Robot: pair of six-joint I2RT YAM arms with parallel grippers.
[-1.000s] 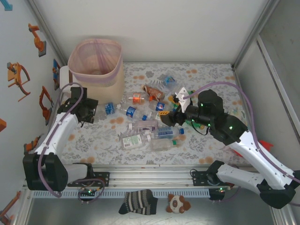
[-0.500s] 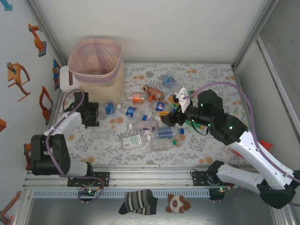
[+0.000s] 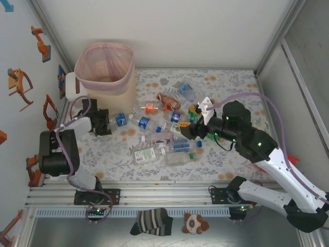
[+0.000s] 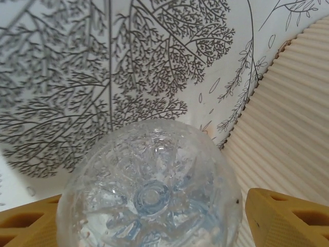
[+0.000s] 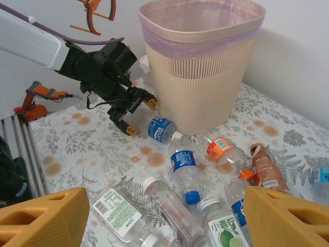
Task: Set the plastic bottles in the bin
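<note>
Tools first: the left tool sits low at the foot of the bin. Its fingers are apart and straddle the round base of a clear blue-labelled bottle without clamping on it. The right tool hangs well away from the bin over the scatter, fingers wide apart with nothing between them.

The desk has a flowered cloth, and most of its bare room lies on the side far from the bin. The bin stands in the far corner by the side wall, with its rim high above my left tool. Its ribbed wall runs close along one finger, so I judge there is little room to swing that way.

The plastic bottles lie flat in a loose spread out from the bin's foot toward my right tool.

The blue-labelled bottle lies just beside the bin. Its long axis points straight out from between my left fingers, base toward me and cap toward the spread. The left arm is plainly the nearer. I judge the grip has to close across that base, and the lift must then go straight up along the bin wall before crossing the rim.
</note>
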